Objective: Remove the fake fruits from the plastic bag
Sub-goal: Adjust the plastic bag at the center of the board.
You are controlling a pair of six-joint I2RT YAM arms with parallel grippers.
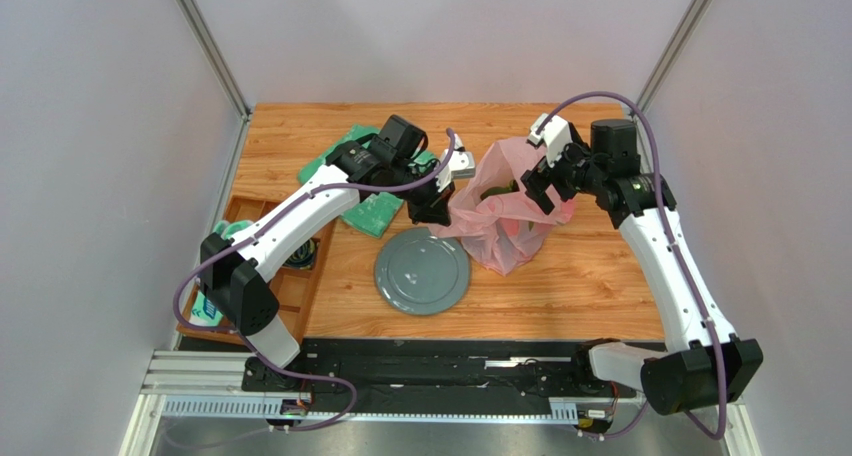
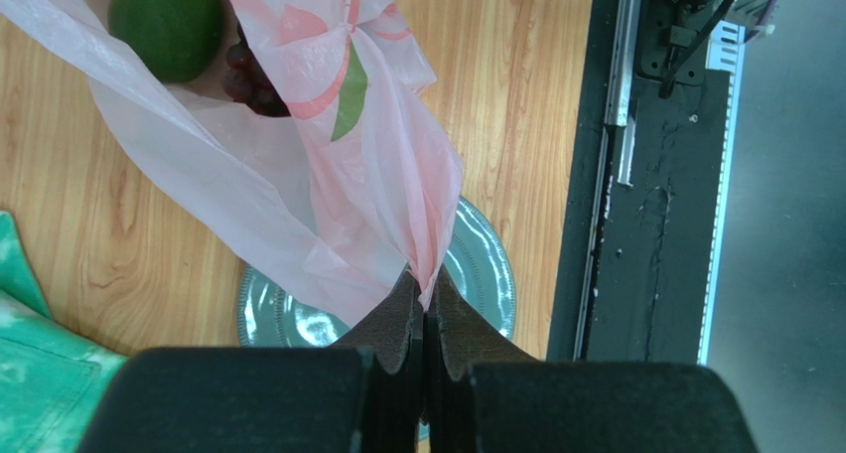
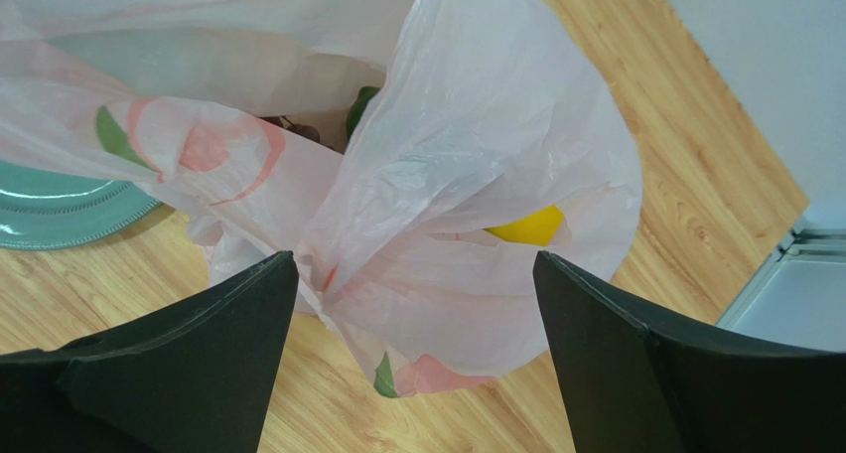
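Note:
The pink plastic bag stands on the wooden table between my two grippers, its mouth pulled open. My left gripper is shut on a gathered edge of the bag, holding it up over the plate. Inside lie a dark green avocado-like fruit and a dark grape bunch. My right gripper stands wide open at the bag's right side, with folds of the bag showing between its fingers. A yellow fruit shows through the film. Other fruits are hidden.
A grey-green plate lies on the table just left of the bag, toward the near edge. A flat green patterned bag lies behind my left arm. A wooden tray sits at the table's left edge.

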